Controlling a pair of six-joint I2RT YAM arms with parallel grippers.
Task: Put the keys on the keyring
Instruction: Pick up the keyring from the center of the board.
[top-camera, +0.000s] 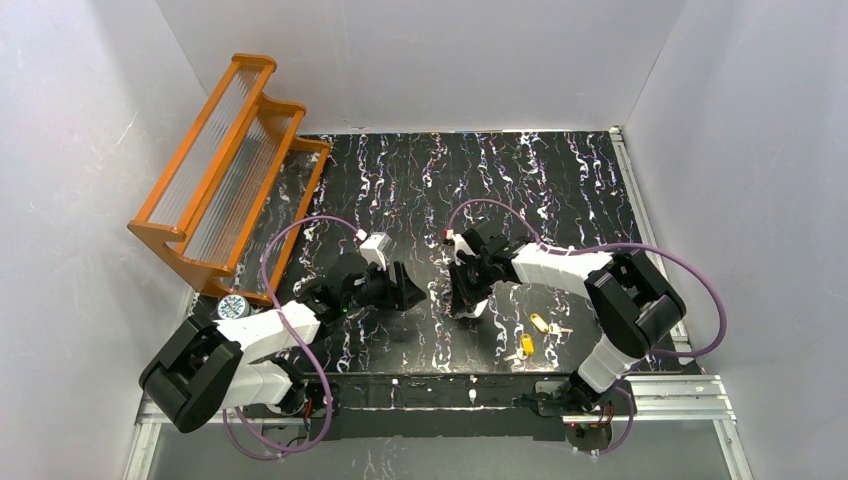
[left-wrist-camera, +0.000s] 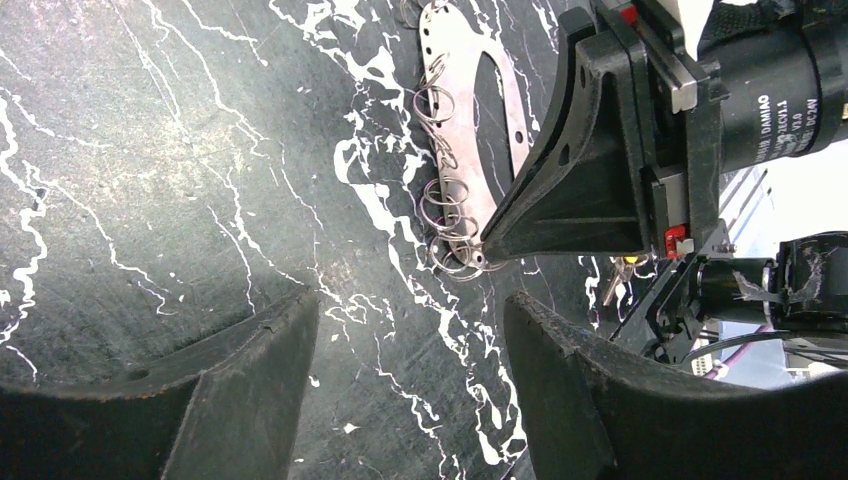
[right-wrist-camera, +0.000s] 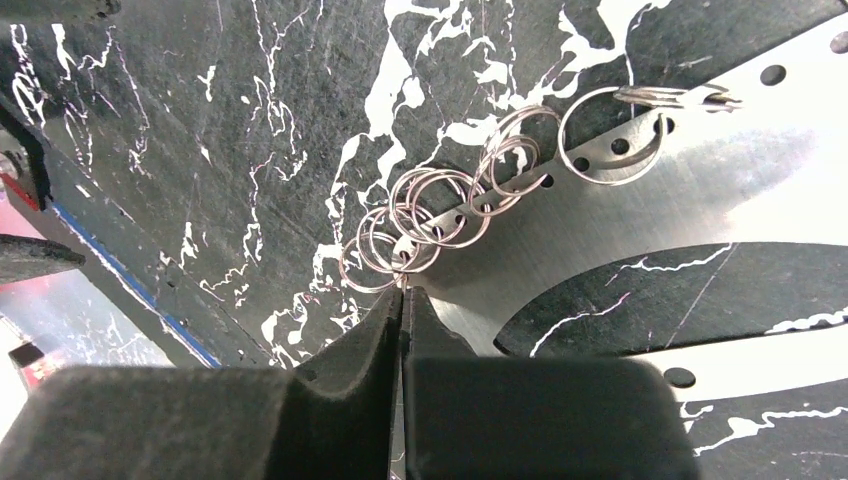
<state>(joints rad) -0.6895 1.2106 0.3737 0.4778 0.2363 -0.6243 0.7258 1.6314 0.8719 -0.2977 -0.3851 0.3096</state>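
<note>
Top external: the right gripper (top-camera: 467, 300) points down mid-scene. The keys (top-camera: 533, 333) lie loose at its four o'clock, and the left gripper (top-camera: 400, 292) sits at its nine.

Left wrist: the left jaws gape wide and empty, facing the keyring (left-wrist-camera: 462, 60) at twelve o'clock, probably ready to steady it.

Right wrist: the right jaws are closed to a slit, seemingly nipping the band's edge beside small wire rings (right-wrist-camera: 420, 225).

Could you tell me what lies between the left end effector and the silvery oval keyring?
Only bare black marbled tabletop separates the left end effector from the keyring in the left wrist view.
</note>
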